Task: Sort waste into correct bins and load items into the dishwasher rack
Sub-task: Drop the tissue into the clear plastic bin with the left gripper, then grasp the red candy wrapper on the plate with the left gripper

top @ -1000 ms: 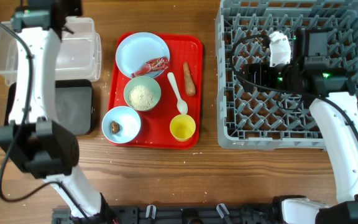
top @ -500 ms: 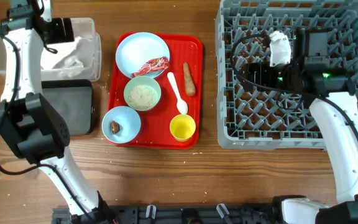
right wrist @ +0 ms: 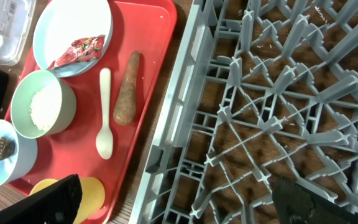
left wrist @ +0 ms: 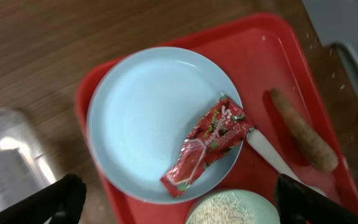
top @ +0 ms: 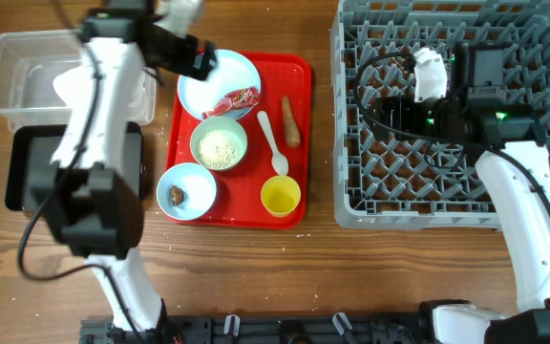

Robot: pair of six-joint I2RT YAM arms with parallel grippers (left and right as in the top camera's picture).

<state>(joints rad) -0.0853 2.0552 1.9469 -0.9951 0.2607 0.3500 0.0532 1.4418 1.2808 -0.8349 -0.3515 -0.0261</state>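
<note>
Green bowl [left wrist: 263, 203] mostly off-frame

Overhead: I look straight down from high up on the whole table [top: 256, 277], with the robot's side at the bottom edge.
Left wrist: I sit close above the plate [left wrist: 142, 106] on the red tray [left wrist: 260, 62], facing down.
Right wrist: I look down from over the rack [right wrist: 176, 93], farther off, taking in the tray beside it.
Shared: all three views catch the plate and its wrapper [left wrist: 207, 146].
</note>
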